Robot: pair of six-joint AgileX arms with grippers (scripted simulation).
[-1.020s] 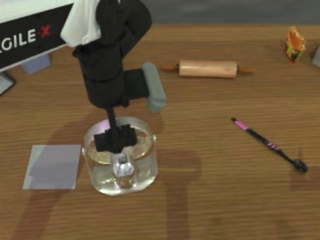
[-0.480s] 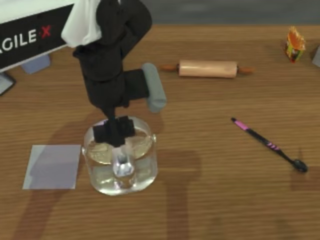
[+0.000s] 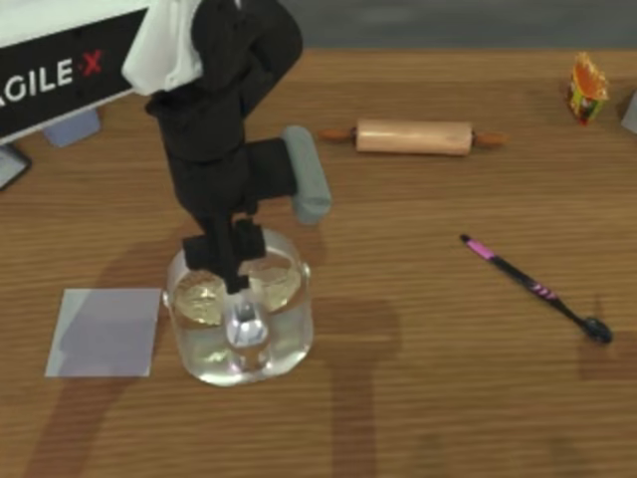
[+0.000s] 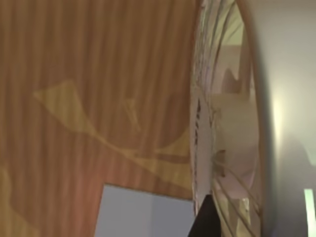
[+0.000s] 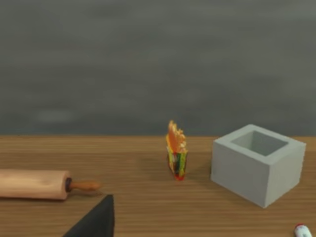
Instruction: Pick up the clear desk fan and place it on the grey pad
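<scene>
Jaws of the left gripper [image 3: 237, 269] sit low over the fan [image 3: 239, 324], dark fingers straddling the upper rim; whether they are pressed onto it cannot be told.

Top view: fan stands on the surface [image 3: 418, 398], just right of the pad [image 3: 105, 332], near it but apart. Left arm reaches down from above. Clutter lies well to the right: rolling pin [image 3: 413, 136], brush [image 3: 537, 289], small snack packet [image 3: 587, 88]. Right arm is out of this view.

Left wrist view: fan rim [image 4: 222, 123] fills one side at very close range, blades visible behind the wire guard. A corner of the pad [image 4: 143, 212] shows beyond it on the wood. A dark finger tip [image 4: 205, 219] lies against the fan.

Right wrist view: parked arm faces the rolling pin [image 5: 32, 184], packet [image 5: 176, 158] and a grey box [image 5: 256, 163]. Only a dark finger edge [image 5: 96, 222] shows; jaw state cannot be told.

Step in hand: judged as securing the grasp. Next move calls for a firm closure, a vertical lift, then a short traverse left to centre the fan over the pad.
</scene>
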